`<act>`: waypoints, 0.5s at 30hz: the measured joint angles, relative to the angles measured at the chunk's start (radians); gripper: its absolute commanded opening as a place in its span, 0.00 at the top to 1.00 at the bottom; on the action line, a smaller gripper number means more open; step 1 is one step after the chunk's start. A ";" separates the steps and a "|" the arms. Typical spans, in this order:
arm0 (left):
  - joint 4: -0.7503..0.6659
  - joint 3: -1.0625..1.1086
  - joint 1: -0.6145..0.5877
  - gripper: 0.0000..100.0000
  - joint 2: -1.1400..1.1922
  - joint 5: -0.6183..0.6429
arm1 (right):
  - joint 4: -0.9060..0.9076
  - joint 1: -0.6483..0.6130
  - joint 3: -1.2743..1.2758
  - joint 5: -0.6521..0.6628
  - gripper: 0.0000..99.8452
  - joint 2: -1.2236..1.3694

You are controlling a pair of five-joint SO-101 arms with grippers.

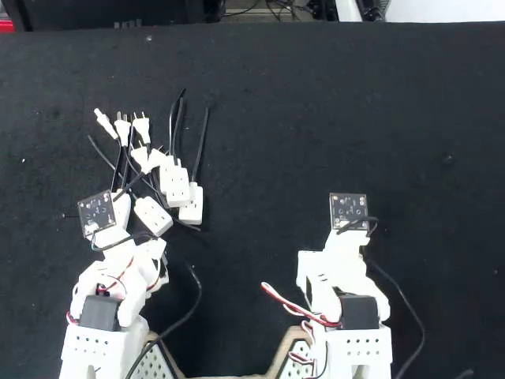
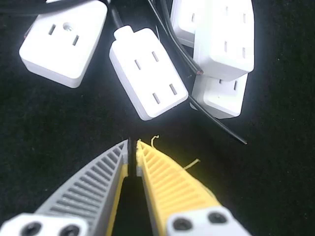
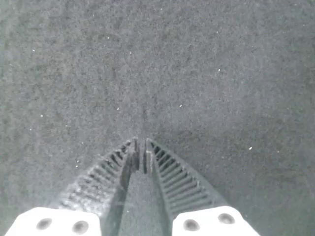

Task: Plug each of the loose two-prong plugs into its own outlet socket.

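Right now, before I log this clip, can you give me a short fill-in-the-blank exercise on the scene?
1. The left gripper and the right gripper both have their jaws ____.
2. The outlet sockets and loose plugs lie clustered in front of the ____ arm.
3. The sockets and plugs are white, while their cords are ____.
Missing words: shut; left; black.

1. Three small white two-prong plugs on thin black cords lie unplugged, side by side on the table, with their prongs pointing away from the arms.
2. Several white rectangular plastic outlet sockets lie clustered just beside the plugs, slots up, some overlapping.
3. A white square socket block lies beside the rectangular ones.
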 measured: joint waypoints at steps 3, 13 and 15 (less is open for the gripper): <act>0.000 0.000 0.049 0.95 0.000 0.002 | 0.000 0.000 0.000 0.000 0.99 0.000; 0.000 0.000 0.253 0.95 0.000 -0.002 | -0.055 -0.020 0.000 0.000 0.98 0.000; 0.000 0.000 0.253 0.95 0.000 -0.048 | -0.112 -0.020 0.000 0.002 0.98 0.000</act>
